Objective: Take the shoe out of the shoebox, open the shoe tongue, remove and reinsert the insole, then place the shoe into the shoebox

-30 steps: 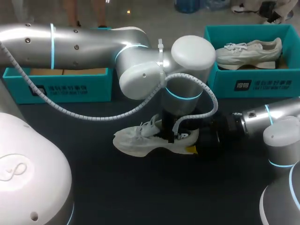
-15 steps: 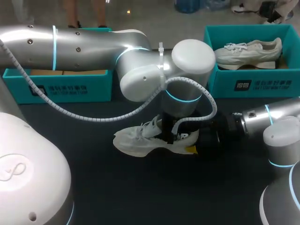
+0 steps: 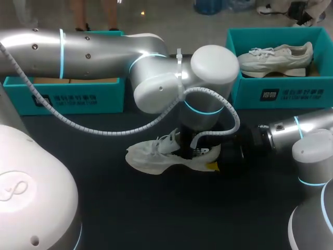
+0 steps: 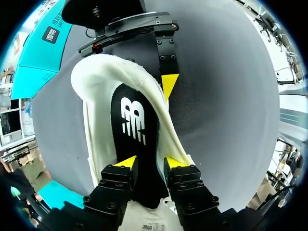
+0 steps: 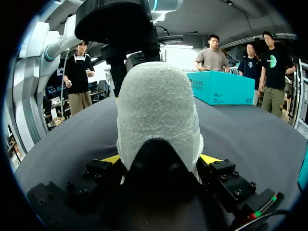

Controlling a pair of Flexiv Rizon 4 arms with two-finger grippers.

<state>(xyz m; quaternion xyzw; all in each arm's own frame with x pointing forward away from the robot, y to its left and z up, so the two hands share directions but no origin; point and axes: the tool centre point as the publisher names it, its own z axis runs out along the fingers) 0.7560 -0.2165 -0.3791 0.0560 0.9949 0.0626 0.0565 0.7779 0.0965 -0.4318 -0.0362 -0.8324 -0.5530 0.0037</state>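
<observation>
**Right gripper (image 5: 161, 159) clamped on the white shoe (image 3: 151, 156), left gripper (image 4: 150, 162) parted in its mouth**

Stands at a dark table (image 3: 156, 219). Has the left arm (image 3: 93, 49) in from the left side and across past the middle, wrist pointing straight down over the shoe. Has the right arm (image 3: 307, 130) in low from the right, close above the tabletop. Faces two teal boxes along the far edge: the left shoebox (image 3: 67, 96) behind the left arm, and the right shoebox (image 3: 281, 88) with a second pale shoe (image 3: 276, 58) lying in it. Holds the white shoe upright on its sole near the table's middle, outside both boxes, toe toward the left. Pinches its heel from two sides between the right gripper's yellow tips (image 5: 211, 158). Sets the left gripper's fingers (image 4: 115, 180) a little apart, down in the shoe's opening, just above the black insole (image 4: 132, 120) inside the shoe.
</observation>
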